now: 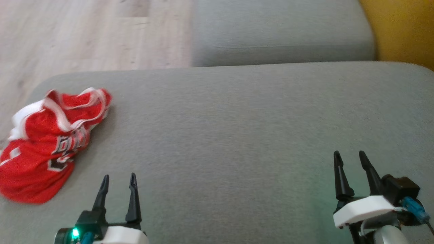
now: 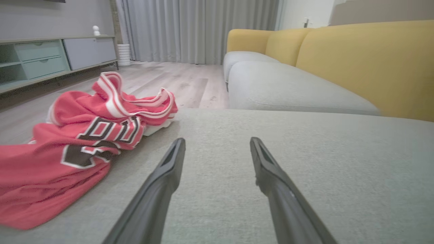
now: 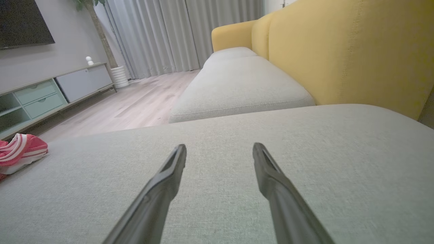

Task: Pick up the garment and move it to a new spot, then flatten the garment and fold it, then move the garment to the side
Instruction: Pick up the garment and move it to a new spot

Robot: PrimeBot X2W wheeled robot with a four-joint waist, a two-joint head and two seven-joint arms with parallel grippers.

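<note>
**Both tools open & empty; garment left of the left tool**

Head view: your left tool (image 1: 119,175) has its fingers apart w/ nothing between them, over the grey seat cushion (image 1: 237,128). The right tool (image 1: 349,153) is likewise spread & empty, well apart from the left one across the cushion. The garment (image 1: 44,149), a red jersey w/ white trim & dark lettering, lies crumpled ahead & left of the left tool. It's near the tool but not touching, at the cushion's left edge. A pale wood floor (image 1: 84,34) lies beyond it. A second grey cushion (image 1: 281,30) is ahead of both tools, and a yellow backrest (image 1: 407,30) is ahead-right of the right tool.

Left wrist view: the left tool (image 2: 217,139) has its fingers apart, w/ bare cushion fabric between them. The garment (image 2: 67,145) sits left of the fingers, bunched, striped trim standing up at its far end. A low cabinet (image 2: 61,54) is far ahead-left, curtains (image 2: 196,30) straight ahead.

Right wrist view: the right tool (image 3: 219,145) has its fingers apart & holds nothing. A corner of the garment (image 3: 20,149) shows far left of it, well apart. The fingertips don't touch the cushion.
</note>
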